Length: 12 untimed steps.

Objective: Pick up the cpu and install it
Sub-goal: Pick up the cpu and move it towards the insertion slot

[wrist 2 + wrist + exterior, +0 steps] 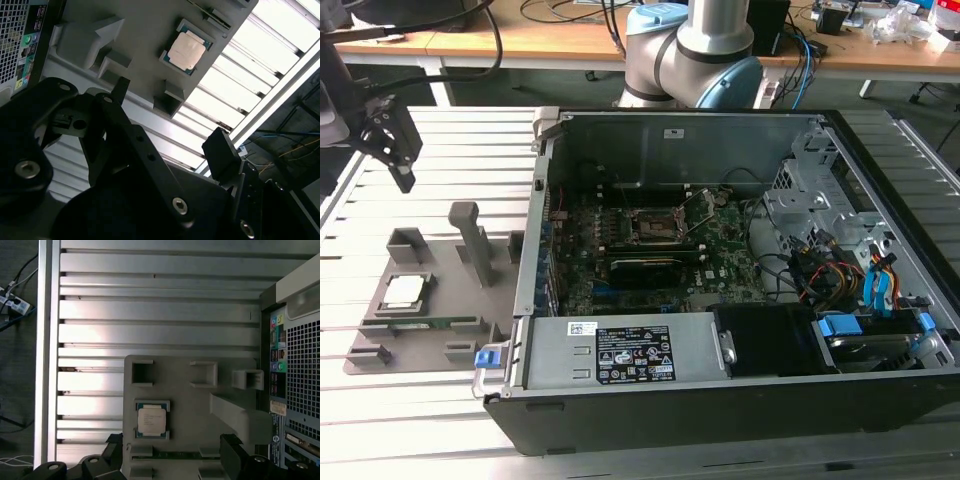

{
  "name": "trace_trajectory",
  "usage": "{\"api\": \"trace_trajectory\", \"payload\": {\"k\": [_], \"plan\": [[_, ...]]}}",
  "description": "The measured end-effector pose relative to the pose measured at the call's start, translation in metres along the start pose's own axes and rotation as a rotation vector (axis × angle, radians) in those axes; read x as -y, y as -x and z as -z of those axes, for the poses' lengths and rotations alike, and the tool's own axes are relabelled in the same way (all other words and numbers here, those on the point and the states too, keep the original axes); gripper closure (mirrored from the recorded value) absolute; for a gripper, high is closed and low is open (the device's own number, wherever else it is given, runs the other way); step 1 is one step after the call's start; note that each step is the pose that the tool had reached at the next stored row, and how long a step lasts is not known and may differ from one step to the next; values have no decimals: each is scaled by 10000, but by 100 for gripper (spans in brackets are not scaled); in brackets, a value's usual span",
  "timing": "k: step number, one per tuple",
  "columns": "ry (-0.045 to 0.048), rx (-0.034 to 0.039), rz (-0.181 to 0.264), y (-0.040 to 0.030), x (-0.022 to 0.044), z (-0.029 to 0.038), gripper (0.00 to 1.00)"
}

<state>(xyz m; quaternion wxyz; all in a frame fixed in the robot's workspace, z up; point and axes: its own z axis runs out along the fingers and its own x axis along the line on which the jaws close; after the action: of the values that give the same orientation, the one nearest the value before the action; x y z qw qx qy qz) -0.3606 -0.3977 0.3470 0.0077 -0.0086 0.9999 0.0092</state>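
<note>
The task looked barely begun: the cpu (403, 291) lay in its grey fixture (460, 300) at the exterior view's lower left, the motherboard socket (653, 226) stood empty, and the gripper (392, 160) hung open, holding nothing, at upper left.

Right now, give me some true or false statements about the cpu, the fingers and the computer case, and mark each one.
1. The cpu lies in the grey holder tray, outside the open computer case. True.
2. The gripper holds the cpu. False: its fingers are open and empty, up off the tray.
3. The cpu socket already has a chip in it. False: it looks dark and bare, its metal frame lifted.
4. A green memory stick lies in the tray beside the cpu. True.
</note>
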Motion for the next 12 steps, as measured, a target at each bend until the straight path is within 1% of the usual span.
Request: {"api": "trace_trajectory", "payload": {"k": [12], "plan": [[0, 1, 0, -1, 1, -78, 14]]}}
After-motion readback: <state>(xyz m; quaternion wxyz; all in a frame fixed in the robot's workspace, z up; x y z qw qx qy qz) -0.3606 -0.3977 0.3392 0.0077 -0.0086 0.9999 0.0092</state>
